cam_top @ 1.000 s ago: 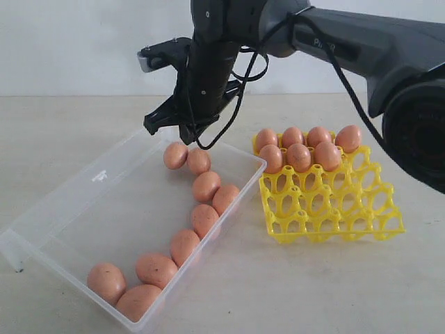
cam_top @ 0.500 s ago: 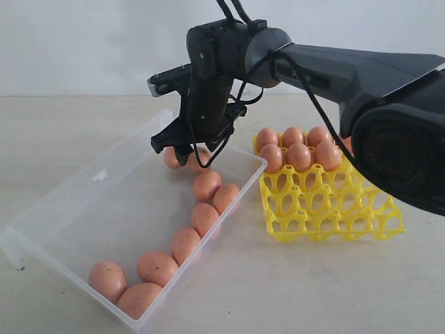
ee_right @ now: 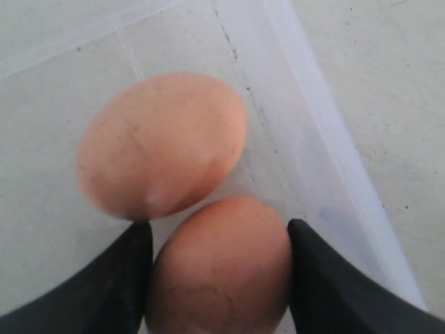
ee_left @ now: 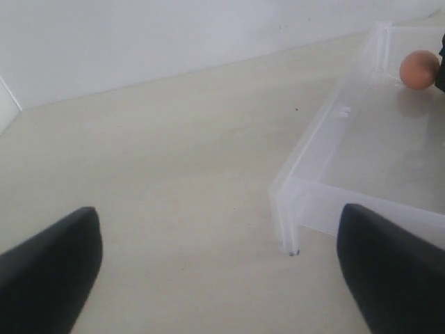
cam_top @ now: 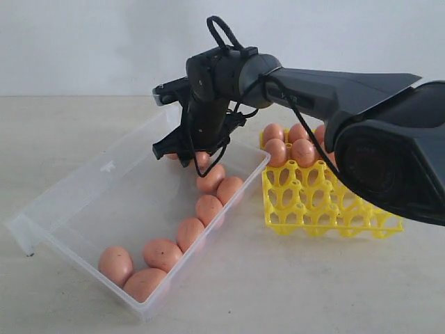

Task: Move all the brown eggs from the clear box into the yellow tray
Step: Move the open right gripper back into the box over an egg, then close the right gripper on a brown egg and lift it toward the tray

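Pale tabletop [cam_top: 69, 139], brown egg [ee_right: 219, 271] between right jaws

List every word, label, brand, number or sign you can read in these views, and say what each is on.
No text can be read in any view.
A small pale mark on the clear box: too small and blurred to read.
No markings show on the brown eggs or the yellow tray.
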`<state>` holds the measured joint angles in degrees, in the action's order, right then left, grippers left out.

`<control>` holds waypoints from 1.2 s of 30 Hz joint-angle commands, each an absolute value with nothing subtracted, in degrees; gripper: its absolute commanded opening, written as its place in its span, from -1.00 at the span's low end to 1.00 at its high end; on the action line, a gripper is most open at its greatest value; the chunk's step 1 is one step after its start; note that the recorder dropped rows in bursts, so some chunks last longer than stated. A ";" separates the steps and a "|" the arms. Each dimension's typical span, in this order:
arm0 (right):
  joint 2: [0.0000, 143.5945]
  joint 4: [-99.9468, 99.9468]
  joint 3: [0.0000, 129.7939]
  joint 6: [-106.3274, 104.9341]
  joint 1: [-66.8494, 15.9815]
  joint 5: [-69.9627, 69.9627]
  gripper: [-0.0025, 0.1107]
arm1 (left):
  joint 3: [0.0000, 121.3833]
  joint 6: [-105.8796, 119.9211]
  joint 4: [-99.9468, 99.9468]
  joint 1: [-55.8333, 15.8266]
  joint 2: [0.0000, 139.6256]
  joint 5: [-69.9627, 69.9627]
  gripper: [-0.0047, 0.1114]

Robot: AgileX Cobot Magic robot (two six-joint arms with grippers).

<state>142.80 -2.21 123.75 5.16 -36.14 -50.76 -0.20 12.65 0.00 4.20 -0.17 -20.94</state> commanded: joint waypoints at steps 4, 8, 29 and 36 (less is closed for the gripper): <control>137.32 3.21 123.96 -2.54 -39.16 -48.87 -0.96 | 0.00 11.26 0.00 4.02 0.00 -21.10 0.82; 134.71 3.11 119.85 -2.86 -39.93 -42.54 -0.96 | 0.00 10.12 0.00 4.02 0.00 -21.10 0.82; 89.80 49.37 35.73 -12.16 -21.70 68.49 -0.96 | 0.00 9.85 0.00 4.02 0.00 -21.10 0.41; 91.98 11.24 42.97 30.86 7.85 47.33 -0.96 | 0.00 9.85 0.00 4.02 0.00 -21.10 -0.81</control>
